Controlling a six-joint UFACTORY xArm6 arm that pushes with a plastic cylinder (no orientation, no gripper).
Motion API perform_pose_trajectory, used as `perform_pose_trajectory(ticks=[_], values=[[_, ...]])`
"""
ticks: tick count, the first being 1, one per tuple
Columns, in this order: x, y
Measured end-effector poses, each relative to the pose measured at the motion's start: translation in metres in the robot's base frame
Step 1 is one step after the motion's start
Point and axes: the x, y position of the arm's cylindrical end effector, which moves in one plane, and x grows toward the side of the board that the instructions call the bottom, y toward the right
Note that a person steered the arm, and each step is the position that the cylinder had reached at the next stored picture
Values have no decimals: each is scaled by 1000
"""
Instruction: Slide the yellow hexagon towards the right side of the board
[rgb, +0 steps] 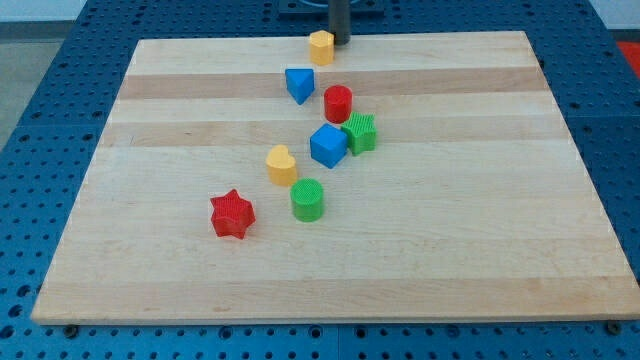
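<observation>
The yellow hexagon sits near the top edge of the wooden board, a little left of the middle. My tip is the lower end of the dark rod at the view's top. It stands just to the right of the yellow hexagon, touching it or nearly so. The rod's upper part runs out of view at the top.
Below the hexagon lie a blue triangular block, a red cylinder, a green star, a blue cube, a yellow heart, a green cylinder and a red star.
</observation>
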Motion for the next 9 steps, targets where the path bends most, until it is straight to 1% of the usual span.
perform_pose_trajectory(ticks=[2,3,4,5,6,7,8,9], values=[[-2,0],[9,27],[44,30],[90,24],[102,-20],[86,-80],[74,-127],[42,-132]])
